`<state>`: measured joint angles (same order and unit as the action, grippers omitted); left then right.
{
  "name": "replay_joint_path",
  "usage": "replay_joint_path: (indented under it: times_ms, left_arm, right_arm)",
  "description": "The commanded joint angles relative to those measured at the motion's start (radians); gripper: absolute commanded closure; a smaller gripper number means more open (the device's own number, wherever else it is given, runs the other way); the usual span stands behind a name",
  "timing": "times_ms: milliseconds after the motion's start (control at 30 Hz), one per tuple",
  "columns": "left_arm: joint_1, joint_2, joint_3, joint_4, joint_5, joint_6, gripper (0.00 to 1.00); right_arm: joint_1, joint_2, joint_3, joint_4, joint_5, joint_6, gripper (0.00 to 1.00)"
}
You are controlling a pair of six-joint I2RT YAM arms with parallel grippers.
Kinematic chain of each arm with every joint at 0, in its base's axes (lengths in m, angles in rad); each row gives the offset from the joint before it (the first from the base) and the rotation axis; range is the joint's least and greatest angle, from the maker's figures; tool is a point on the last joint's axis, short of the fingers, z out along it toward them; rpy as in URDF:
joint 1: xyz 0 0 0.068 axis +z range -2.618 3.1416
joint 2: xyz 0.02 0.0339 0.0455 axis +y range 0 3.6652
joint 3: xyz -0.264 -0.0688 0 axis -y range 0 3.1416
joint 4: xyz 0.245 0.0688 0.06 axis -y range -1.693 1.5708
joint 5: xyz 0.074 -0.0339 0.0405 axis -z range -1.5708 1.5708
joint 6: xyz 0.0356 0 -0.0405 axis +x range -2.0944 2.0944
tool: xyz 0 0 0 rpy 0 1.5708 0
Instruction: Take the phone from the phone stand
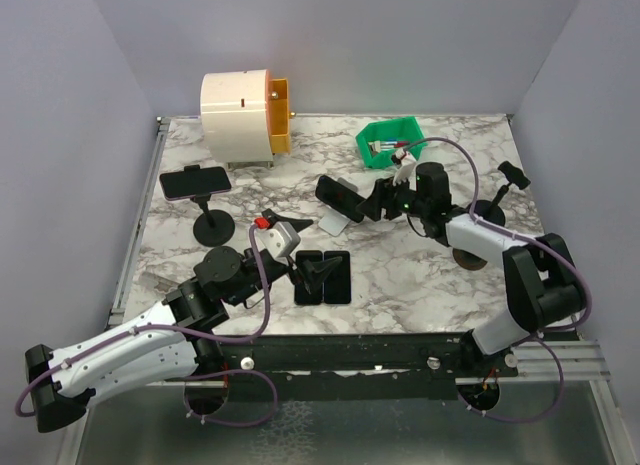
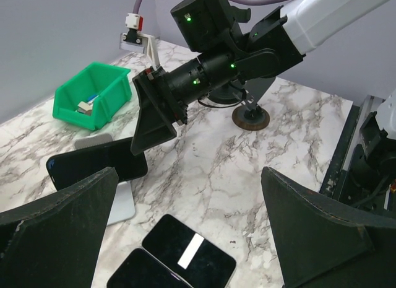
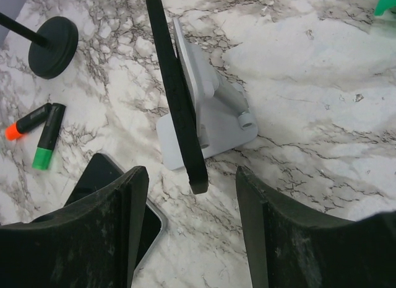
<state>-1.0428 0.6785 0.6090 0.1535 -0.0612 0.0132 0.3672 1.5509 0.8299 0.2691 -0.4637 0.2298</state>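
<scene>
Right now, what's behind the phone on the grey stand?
The stand: its plate sits right behind the phone, with a hinged arm running down to a flat base. The phone hides where it rests on the plate.

Right wrist view: bin (image 3: 390, 0) cut off at the top right corner; a flat phone (image 3: 102, 176) lies half hidden behind a finger (image 3: 80, 238). From above, the bin's contents (image 1: 385, 145) are too small to identify.

left fingers (image 2: 59, 213) spread wide, right fingers (image 2: 151, 124) close by phone (image 2: 93, 167) on stand (image 2: 122, 206), green bin (image 2: 110, 83) behind
</scene>
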Motion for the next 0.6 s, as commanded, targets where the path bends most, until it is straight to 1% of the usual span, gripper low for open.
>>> replay_joint_path:
  times_ms: [0, 167, 367, 467, 567]
  left_arm:
    - [-0.005, 0.009, -0.007, 0.003, -0.025, 0.016, 0.01]
    - [-0.005, 0.008, -0.006, 0.001, -0.028, 0.02, 0.01]
    - [-0.005, 0.001, -0.006, 0.001, -0.034, 0.024, 0.01]
    - [-0.005, 0.0, -0.006, 0.001, -0.031, 0.024, 0.01]
    - [-0.005, 0.0, -0.007, 0.002, -0.029, 0.024, 0.01]
  right_arm:
    - [0.005, 0.031, -0.008, 0.087, 0.011, 0.005, 0.38]
    - [0.006, 0.067, 0.025, 0.077, -0.006, 0.003, 0.44]
    - [0.006, 0.081, 0.027, 0.077, -0.018, -0.002, 0.53]
    - [0.006, 0.081, 0.027, 0.081, -0.032, -0.007, 0.55]
    - [0.006, 0.089, 0.03, 0.092, -0.055, -0.003, 0.55]
